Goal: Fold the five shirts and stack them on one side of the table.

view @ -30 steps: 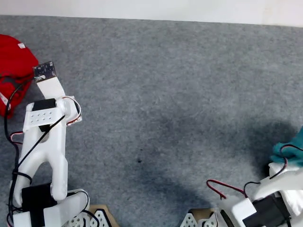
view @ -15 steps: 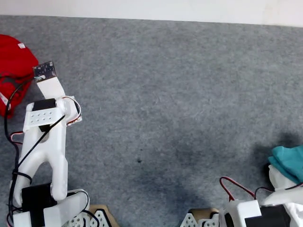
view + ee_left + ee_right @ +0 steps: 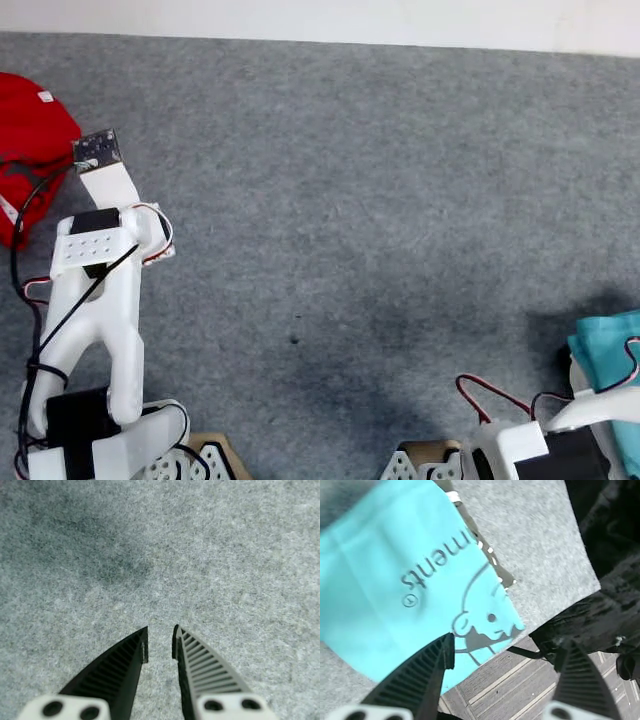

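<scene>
Teal shirt (image 3: 610, 345): lower right edge of the high view, by the table's (image 3: 350, 200) border.
Right hand (image 3: 509, 644): fingers wide apart above the shirt's printed corner, empty.
Left hand (image 3: 160, 642): fingers slightly apart over bare table.
Red shirt (image 3: 30, 150): upper left edge.
Grasp tip: probably leave the teal shirt on the stack and move the right hand away.

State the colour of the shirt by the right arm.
Teal shirt with a dark grey print; clearest in the right wrist view.
</scene>
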Tool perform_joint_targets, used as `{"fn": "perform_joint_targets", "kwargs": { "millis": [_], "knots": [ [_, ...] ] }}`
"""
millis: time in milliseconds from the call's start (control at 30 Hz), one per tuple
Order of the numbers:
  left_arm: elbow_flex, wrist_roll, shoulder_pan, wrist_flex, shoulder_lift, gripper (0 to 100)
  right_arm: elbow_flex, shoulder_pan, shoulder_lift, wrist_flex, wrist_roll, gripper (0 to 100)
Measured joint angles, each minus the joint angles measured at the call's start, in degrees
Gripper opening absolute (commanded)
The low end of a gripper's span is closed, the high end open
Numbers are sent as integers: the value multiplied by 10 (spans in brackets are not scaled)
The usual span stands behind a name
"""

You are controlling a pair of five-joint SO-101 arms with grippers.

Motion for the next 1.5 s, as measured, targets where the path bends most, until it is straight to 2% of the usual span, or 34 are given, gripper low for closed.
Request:
{"fn": "perform_joint_targets", "kwargs": {
  "millis": [67,267,333,500,600,800,933,1133,1367,1500],
  "knots": [
    [0,0,0,0,0,109,-5,-21,0,18,-9,299],
    [0,0,0,0,0,109,-24,-110,0,34,-121,42],
    [0,0,0,0,0,109,-24,-149,0,34,-165,5],
    [-5,-5,0,12,0,109,-22,-259,0,34,-260,32],
    [-47,-52,-17,58,0,109,0,-333,0,34,-321,53],
    [-143,-112,-84,156,0,109,26,-484,0,28,-418,70],
    [-200,-121,-142,178,0,109,48,-561,0,-8,-479,77],
    [-257,-121,-201,181,58,109,118,-661,0,-55,-535,200],
    [-370,-121,-250,195,221,109,222,-757,0,-149,-553,206],
    [-447,-121,-266,195,310,109,288,-784,0,-218,-563,206]
  ]
}}
